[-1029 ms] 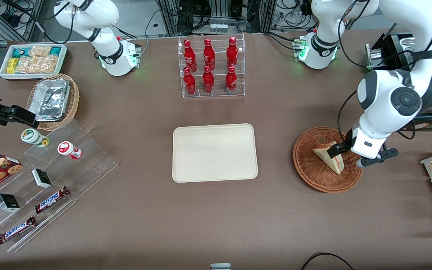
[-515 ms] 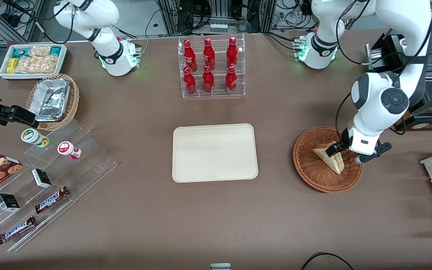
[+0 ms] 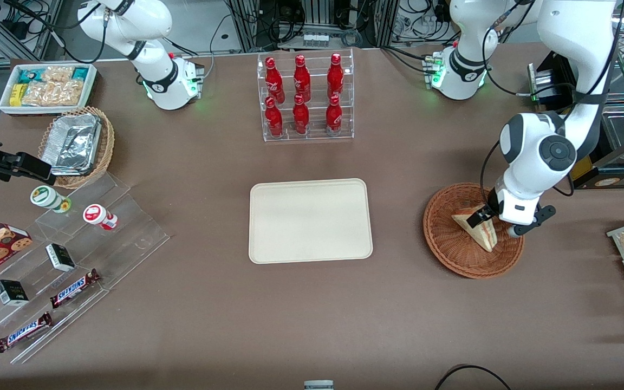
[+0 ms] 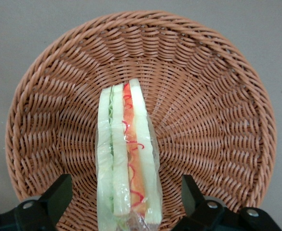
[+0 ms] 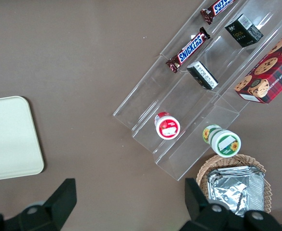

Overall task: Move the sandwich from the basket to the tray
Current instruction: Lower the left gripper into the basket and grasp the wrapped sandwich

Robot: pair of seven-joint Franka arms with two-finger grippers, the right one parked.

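Black two-finger gripper [image 4: 126,199] spread wide, straddling plastic-wrapped triangular sandwich [image 4: 126,159] standing on edge in reddish-brown round wicker basket [image 4: 213,96]; cream rectangular tray [image 3: 310,220] well apart. Risk: wrap slipping, wedge toppling on closure

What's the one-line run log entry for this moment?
stage: pre-grasp | gripper: open, straddling triangular wrapped sandwich | sandwich: in round reddish-brown wicker basket | cream rectangular tray: bare

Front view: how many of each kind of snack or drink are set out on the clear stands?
Red bottles: 6
Snickers bars: 2
Small dark boxes: 2
Round-lidded cups: 2
Cookie boxes: 1
Total: 13
The gripper, open, straddles the sandwich.
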